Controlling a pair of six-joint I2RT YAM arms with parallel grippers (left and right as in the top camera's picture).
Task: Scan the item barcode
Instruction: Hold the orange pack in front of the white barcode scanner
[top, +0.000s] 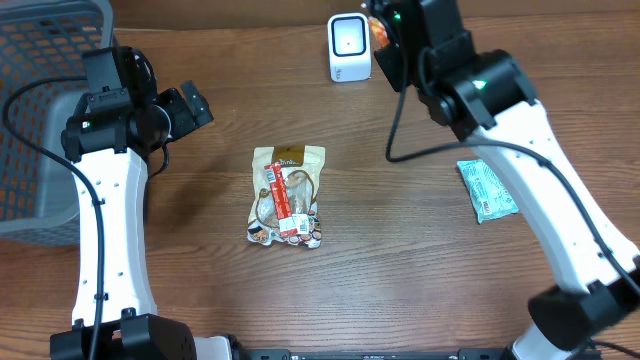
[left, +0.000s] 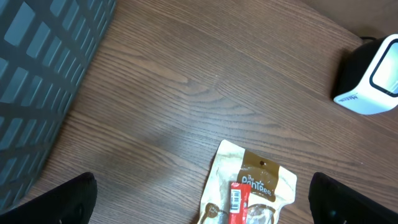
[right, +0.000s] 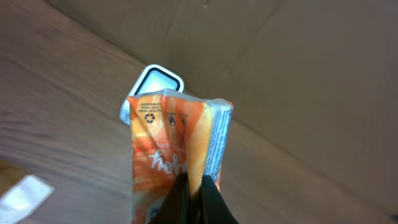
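One orange packet (right: 180, 143) pinched in the right end effector (right: 194, 190), fingers clamped on its edge, close by the white scanner (right: 149, 87), left end effector (top: 188, 106) spread wide, empty

**Few words legible on the packs**

The cream-and-brown pouch (left: 252, 186), lower centre of the left wrist view, has a brown panel with white lettering that looks like "DonTree", though the letters are small and uncertain. Just below it sits a red label (left: 237, 198) with a white barcode patch; no digits can be read. The orange packet (right: 177, 149), centre of the right wrist view, shows a recycling-arrows sign and tiny illegible print near its top edge. Below that is large white script that seems to begin "ho", the rest hidden. The scanner (left: 370, 78), upper right of the left wrist view, carries a small dark word low on its white side, unreadable. In the overhead view, at right, the print on the green packet (top: 487, 189) is too small to read.
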